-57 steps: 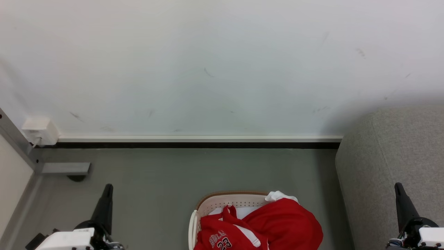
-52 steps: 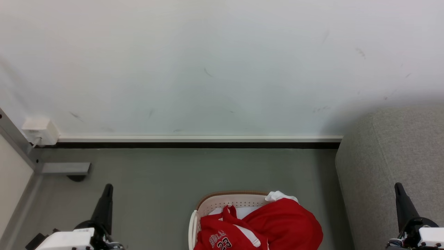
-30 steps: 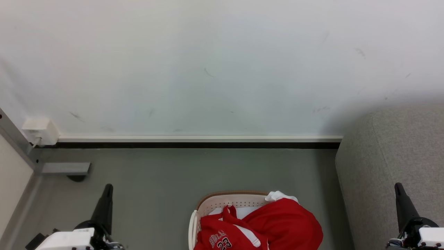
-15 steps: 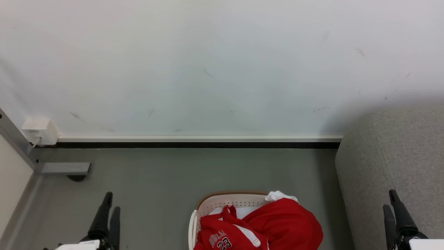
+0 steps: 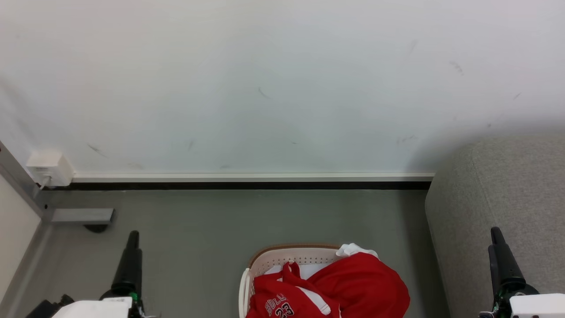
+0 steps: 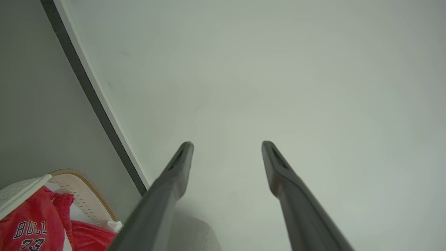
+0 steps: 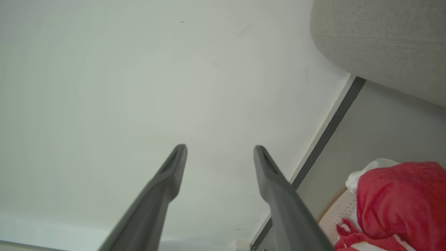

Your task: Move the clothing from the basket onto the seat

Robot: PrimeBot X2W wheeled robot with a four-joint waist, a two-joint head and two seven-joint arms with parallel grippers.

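Task is being judged unstarted: clothing (image 5: pixel 362 282) is being contained by the laundry basket (image 5: pixel 287 247), none on the visible sofa (image 5: pixel 507 185). Both the left end effector (image 6: pixel 226 144) and the right end effector (image 7: pixel 219 148) are being presented released, empty.

Home-like living-rm corner is suggested: a grey fabric sofa (image 5: pixel 499 198) is set vs. a plain, scuffed white wall (image 5: pixel 265 88), a laundry basket (image 5: pixel 282 256) w/ red clothing (image 5: pixel 362 287) is placed on the grey floor (image 5: pixel 220 221); a skirting strip (image 5: pixel 251 176) & wall socket box (image 5: pixel 48 168) are seen.
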